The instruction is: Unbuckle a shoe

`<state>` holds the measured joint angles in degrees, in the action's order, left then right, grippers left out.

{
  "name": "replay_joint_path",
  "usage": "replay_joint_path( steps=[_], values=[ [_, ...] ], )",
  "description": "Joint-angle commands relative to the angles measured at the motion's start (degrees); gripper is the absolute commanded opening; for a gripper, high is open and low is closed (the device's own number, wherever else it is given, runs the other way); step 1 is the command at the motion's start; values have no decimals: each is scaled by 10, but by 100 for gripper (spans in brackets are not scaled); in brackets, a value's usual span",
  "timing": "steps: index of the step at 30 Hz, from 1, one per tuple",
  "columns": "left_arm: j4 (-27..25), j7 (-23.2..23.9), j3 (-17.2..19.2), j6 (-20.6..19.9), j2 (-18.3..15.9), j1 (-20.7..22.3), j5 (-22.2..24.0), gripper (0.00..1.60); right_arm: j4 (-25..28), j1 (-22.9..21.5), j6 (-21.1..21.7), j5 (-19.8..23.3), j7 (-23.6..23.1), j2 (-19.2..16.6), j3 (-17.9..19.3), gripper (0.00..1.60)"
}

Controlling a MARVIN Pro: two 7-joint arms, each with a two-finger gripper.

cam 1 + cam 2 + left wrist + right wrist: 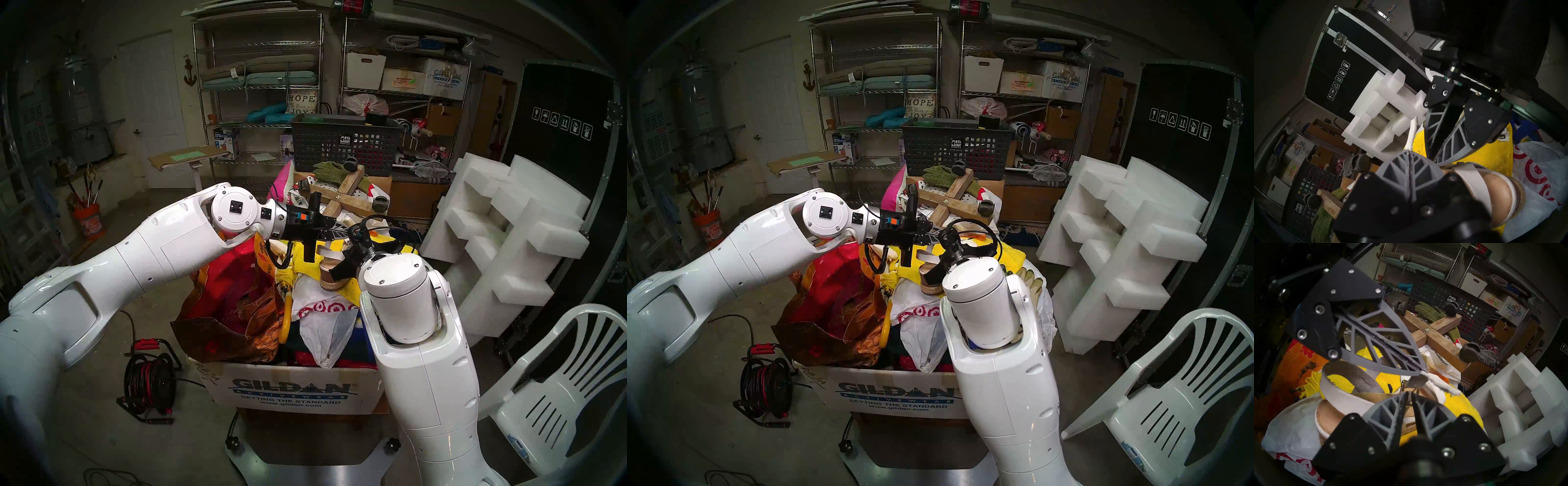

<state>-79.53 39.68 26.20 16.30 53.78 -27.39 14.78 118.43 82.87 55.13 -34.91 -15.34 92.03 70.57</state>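
Pinching the thin white strap (1436,384) in my left gripper (1421,372), jaws clamped tight, I see the shoe (334,275) resting on the yellow cloth (1491,152) atop the cluttered box (291,390). My right gripper (1409,394) sits at the buckle, fingertips slightly parted, gripping nothing clearly.

My views are dim, fisheye-bent with dark rims; glare marks my white arms (near fingers slightly blurred).
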Motion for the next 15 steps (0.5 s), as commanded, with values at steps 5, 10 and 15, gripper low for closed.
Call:
replay_joint_path(
  steps=[5, 10, 15],
  values=[
    [-3, -4, 10, 0, -2, 12, 0, 0, 0, -20, -1, 4, 14, 9, 4, 75],
    [-5, -4, 10, 0, -3, 11, 0, 0, -2, -24, -1, 8, 14, 11, 5, 75],
    [-6, -4, 10, 1, -5, 11, 0, 0, -5, -27, -1, 14, 14, 12, 7, 71]
  ],
)
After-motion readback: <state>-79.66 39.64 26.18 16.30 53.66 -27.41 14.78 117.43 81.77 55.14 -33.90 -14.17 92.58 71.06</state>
